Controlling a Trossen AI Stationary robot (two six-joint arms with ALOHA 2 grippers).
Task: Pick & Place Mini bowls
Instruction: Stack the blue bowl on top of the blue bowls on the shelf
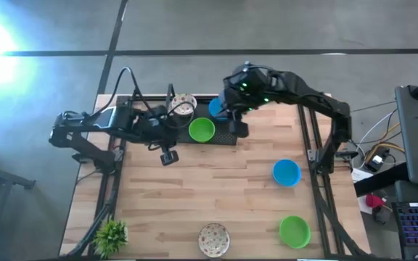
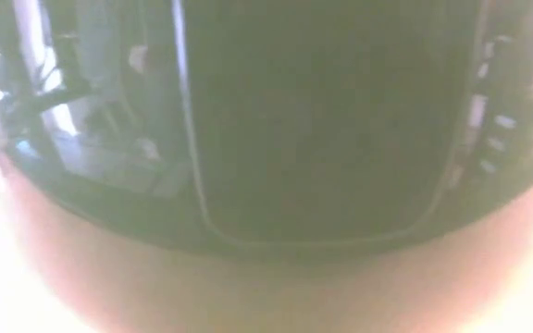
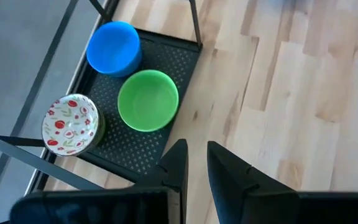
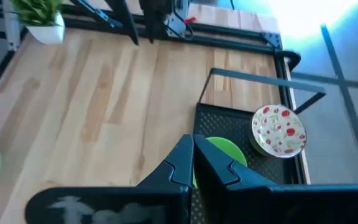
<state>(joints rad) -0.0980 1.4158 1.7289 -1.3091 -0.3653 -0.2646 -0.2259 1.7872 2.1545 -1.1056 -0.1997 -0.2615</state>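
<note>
Desk (image 1: 231, 188) is light wood planks. The black mesh tray (image 1: 227, 136) sits at the far edge between the two arms.

Step in hand, as I read it: right arm is over the tray's right end, right pincer (image 4: 192, 163) pinched nearly closed with nothing visible between the fingers. Looks like a release or pull-away over the tray. To do it well: lift straight up before swinging out, because the fingers sit over the blue bowl in tray, with the green bowl in tray (image 4: 224, 151) beside it. Then go for the nearest loose bowl.

Left arm waits at the tray's left side. Left pincer (image 3: 196, 163) is slightly parted and empty, hovering over the desk just beside the tray's near rim. Keep it still or back it off, as both arms are crowded near the tray.

Tray contents, largest to smallest as they show in the left wrist view:
- green bowl, centre
- blue bowl, right end, mostly under the right arm from above
- speckled bowl in tray (image 3: 71, 124), white with red pattern, left end, looks tilted or perched on the rim

Loose on the desk, well apart from the tray:
- blue bowl (image 1: 287, 172), right side
- green bowl (image 1: 294, 230), near right corner
- speckled bowl (image 1: 214, 239), near edge, centre

Potted plant (image 1: 110, 236) is at the near left corner, out of the way.

Low view is blocked and shows nothing usable.
</note>
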